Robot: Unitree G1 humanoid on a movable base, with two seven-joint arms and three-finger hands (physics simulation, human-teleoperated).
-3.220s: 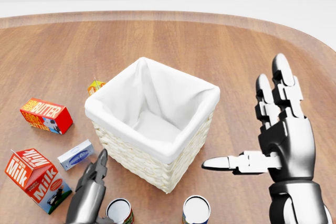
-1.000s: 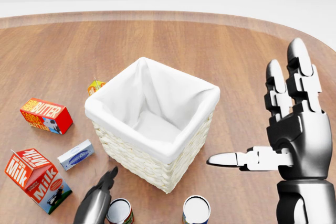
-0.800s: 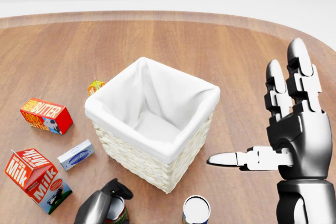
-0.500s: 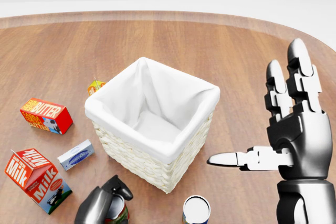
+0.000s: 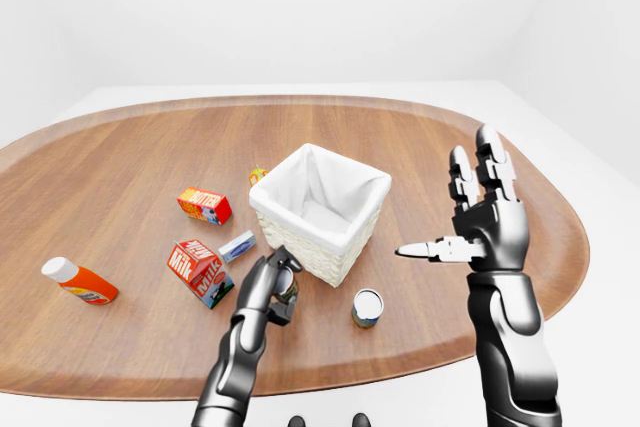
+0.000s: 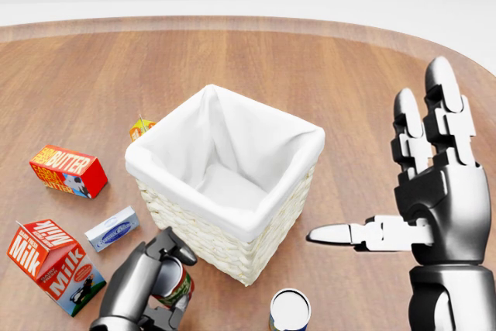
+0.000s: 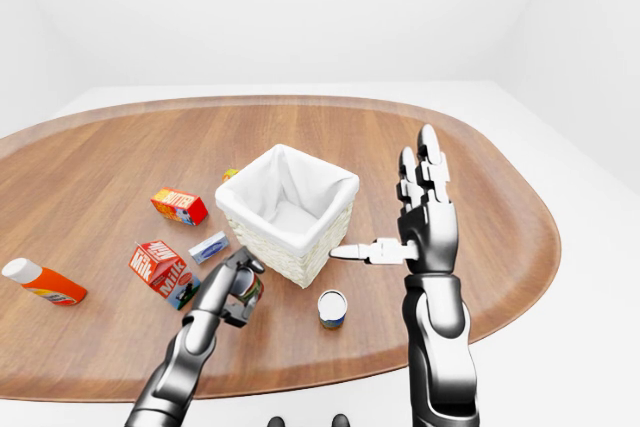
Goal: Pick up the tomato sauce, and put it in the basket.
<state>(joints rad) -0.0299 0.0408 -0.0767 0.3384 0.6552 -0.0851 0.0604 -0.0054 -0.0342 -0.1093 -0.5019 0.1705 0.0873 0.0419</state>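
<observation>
My dark metallic left hand grips a red-and-green-labelled tomato sauce can. Near it, the pale wicker basket has white lining; left lie red milk and butter cartons.

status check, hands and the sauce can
Left hand shut on tomato sauce can, beside basket. Right hand open, empty. Nothing in the way.

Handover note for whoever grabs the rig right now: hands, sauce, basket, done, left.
Left hand: fingers closed round the tomato sauce can, beside the basket at its lower-left corner in the head view.
Right hand: open, raised, empty, right of the basket.
Done: sauce grasped.
Left: carry it over the rim, release inside. The basket's visible interior is empty.
Second can stands by the basket; leave it.
</observation>
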